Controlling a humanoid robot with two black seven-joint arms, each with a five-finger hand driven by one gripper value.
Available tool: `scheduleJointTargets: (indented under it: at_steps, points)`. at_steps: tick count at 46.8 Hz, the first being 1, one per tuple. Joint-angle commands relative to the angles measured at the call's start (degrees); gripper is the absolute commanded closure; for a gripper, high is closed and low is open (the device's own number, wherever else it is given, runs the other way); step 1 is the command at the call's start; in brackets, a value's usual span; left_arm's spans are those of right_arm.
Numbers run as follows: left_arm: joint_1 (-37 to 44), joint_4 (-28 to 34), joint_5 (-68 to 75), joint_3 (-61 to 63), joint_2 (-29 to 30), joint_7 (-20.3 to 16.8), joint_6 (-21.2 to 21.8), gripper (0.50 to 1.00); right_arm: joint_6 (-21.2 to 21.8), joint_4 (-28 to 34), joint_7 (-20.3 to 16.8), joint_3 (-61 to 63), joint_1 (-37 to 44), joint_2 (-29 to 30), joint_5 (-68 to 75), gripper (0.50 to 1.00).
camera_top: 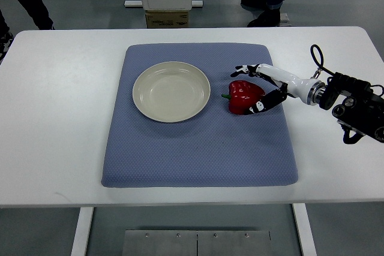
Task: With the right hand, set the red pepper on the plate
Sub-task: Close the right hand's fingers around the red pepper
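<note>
Plate (pixel 171 92) first, at the left: a pale, shallow dish lying empty on the blue mat (pixel 198 160), which covers the middle of the white table (pixel 54 118). Just beside the plate, at its 3 o'clock and not touching its rim, sits the pepper (pixel 244 97), red and glossy, lying on its side with the green stem pointing toward the plate. Further right comes the right hand (pixel 259 88), its arm reaching in from the right edge. Its fingers (pixel 243 70) curve around the pepper's far side at about 12 to 1 o'clock, and the thumb side reaches in at about 4 o'clock, but the hand is open around the pepper, not closed on it. The pepper rests on the mat, not lifted. As for handling, I judge it light and hollow, with a smooth waxy skin that may slip, and lobed walls that give a little under pressure; squeezing hard could dent it. The broad middle of the body, across its widest lobes, seems the best hold, rather than the stem. The left hand is out of view. Legs of people stand beyond the table at 11 and 1 o'clock.
</note>
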Motion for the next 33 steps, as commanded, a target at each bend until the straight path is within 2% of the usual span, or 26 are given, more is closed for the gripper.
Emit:
scheduleJointTargets:
  at_steps: [1, 7, 22, 30, 33]
  points:
    - [0.0, 0.0, 0.0, 0.0, 0.0, 0.0, 0.0, 0.5, -0.2, -0.4, -0.2, -0.1, 0.0, 0.1, 0.0, 0.519]
    - [0.0, 0.0, 0.0, 0.0, 0.0, 0.0, 0.0, 0.5, -0.3, -1.2, -1.0, -0.3, -0.1, 0.3, -0.1, 0.519]
    - [0.0, 0.0, 0.0, 0.0, 0.0, 0.0, 0.0, 0.5, -0.3, -1.2, -1.3, -1.9, 0.5, 0.6, -0.1, 0.555]
    - [0.0, 0.0, 0.0, 0.0, 0.0, 0.0, 0.0, 0.5, -0.4, -1.2, -1.2, -2.7, 0.7, 1.2, -0.1, 0.59]
    - [0.0, -0.1, 0.0, 0.0, 0.0, 0.0, 0.0, 0.5, -0.4, -1.2, -1.2, -2.7, 0.7, 1.4, 0.0, 0.626]
